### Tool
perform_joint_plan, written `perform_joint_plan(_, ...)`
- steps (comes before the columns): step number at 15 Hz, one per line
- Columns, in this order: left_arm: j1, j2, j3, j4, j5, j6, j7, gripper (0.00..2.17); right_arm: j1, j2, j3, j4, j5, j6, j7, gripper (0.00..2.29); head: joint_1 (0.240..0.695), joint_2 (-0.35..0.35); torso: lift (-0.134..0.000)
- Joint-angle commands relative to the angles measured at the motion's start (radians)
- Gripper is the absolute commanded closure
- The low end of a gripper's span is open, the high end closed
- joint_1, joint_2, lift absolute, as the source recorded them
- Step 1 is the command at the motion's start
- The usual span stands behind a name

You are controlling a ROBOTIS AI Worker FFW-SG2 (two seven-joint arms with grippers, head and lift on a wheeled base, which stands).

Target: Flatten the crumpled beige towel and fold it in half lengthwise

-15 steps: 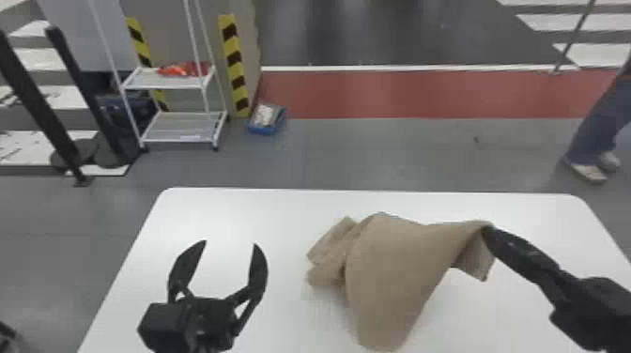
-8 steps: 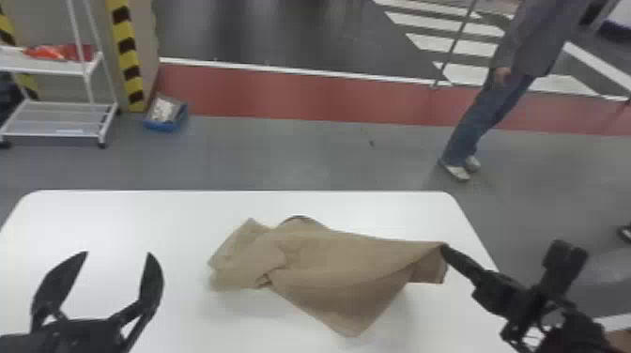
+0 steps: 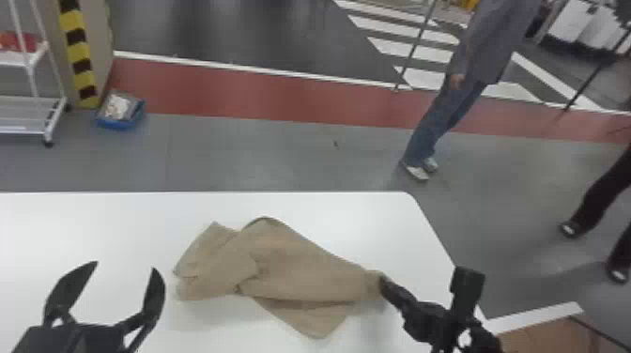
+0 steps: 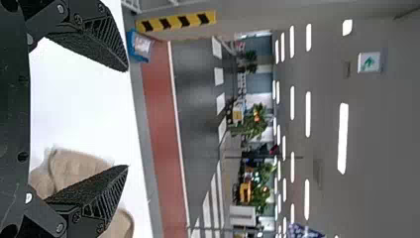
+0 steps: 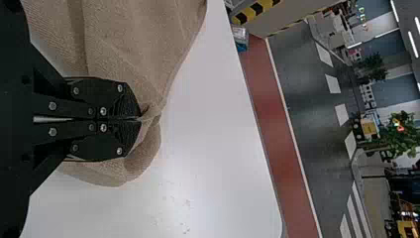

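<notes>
The beige towel lies rumpled on the white table, with folds at its left part and a flap hanging toward the near side. At its right corner is my right gripper; in the right wrist view the right gripper is shut on the towel, its fingers pressed together. My left gripper stands left of the towel with its fingers wide apart and nothing between them. In the left wrist view the left gripper is spread, and part of the towel shows beside one finger.
The table's right edge slants just beyond the right gripper. On the floor behind are a white shelf rack and a blue bin. A brown surface stands at the lower right.
The head view has swung to the right. The right gripper has drawn the towel's held corner out and lower, and the towel lies more stretched sideways. The left gripper remains open.
</notes>
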Motion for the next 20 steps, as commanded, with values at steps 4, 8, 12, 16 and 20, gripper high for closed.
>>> perform_joint_plan(4, -0.168, -0.018, -0.124, 0.272, 0.023, 0.022, -0.073, 0.22, 0.073, 0.007, 0.083, -0.029, 0.006, -0.057, -0.028, 2.01, 0.695, -0.35, 0.0)
perform_joint_plan(8, -0.22, -0.038, -0.127, 0.345, 0.074, 0.022, -0.127, 0.3, 0.104, 0.007, 0.096, -0.069, 0.006, -0.06, -0.032, 2.01, 0.695, -0.35, 0.0)
perform_joint_plan(12, -0.282, -0.051, -0.129, 0.431, 0.056, 0.025, -0.125, 0.3, 0.11, 0.007, 0.105, -0.075, 0.006, -0.063, -0.032, 2.01, 0.695, -0.35, 0.0)
perform_joint_plan(16, -0.315, -0.059, -0.119, 0.476, 0.036, 0.074, -0.143, 0.34, 0.123, 0.007, 0.113, -0.102, 0.006, -0.069, -0.032, 2.01, 0.695, -0.35, 0.0)
perform_joint_plan(20, -0.314, -0.058, -0.126, 0.466, 0.034, 0.154, -0.156, 1.1, 0.123, 0.007, 0.114, -0.106, 0.004, -0.069, -0.032, 2.01, 0.695, -0.35, 0.0)
